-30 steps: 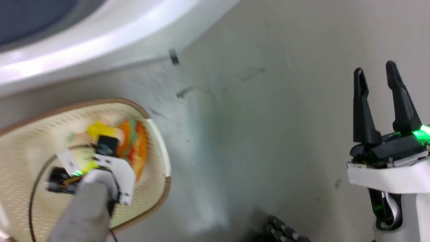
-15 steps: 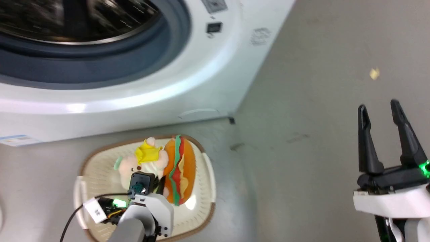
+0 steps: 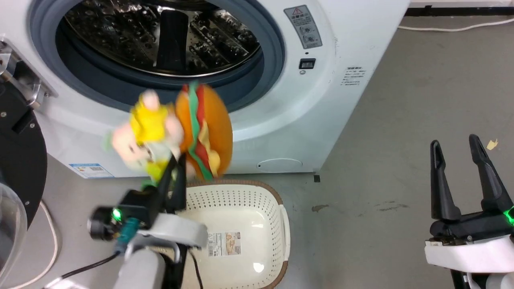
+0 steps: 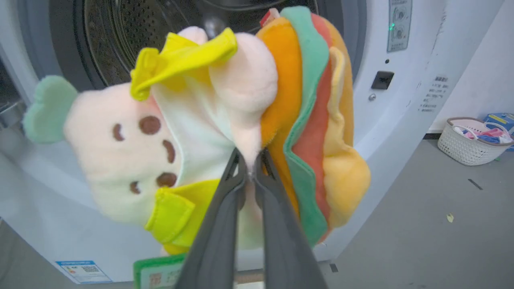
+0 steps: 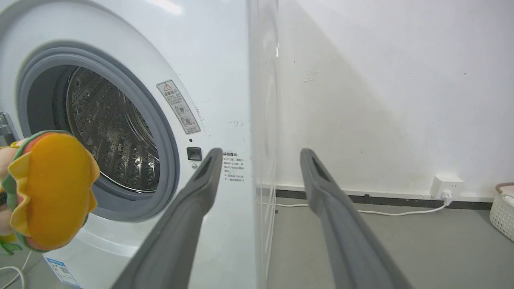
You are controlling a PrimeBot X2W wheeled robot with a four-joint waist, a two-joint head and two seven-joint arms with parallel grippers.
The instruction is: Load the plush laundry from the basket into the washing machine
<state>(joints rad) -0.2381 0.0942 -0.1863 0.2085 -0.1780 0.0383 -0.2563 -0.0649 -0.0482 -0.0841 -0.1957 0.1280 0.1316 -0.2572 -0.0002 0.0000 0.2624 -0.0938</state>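
- The left gripper (image 4: 251, 162) is clamping the plush laundry (image 4: 249, 116), pinching where the doll (image 4: 120, 148) and burger (image 4: 317, 120) meet, just before the washing machine (image 3: 341, 100) opening, above the basket (image 3: 281, 216).
- The pinch is looking thin, so smooth travel is advisable: past the gasket (image 3: 274, 60), deep into the drum (image 3: 209, 44), then releasing.
- The right gripper (image 3: 457, 146) is idling, fingers apart.

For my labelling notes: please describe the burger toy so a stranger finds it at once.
Before the white front-loading washing machine, the left gripper holds two soft toys by the cream perforated basket. The burger plush is the right one: round, orange, with green, red and yellow layers, unlike the pale pink doll beside it.
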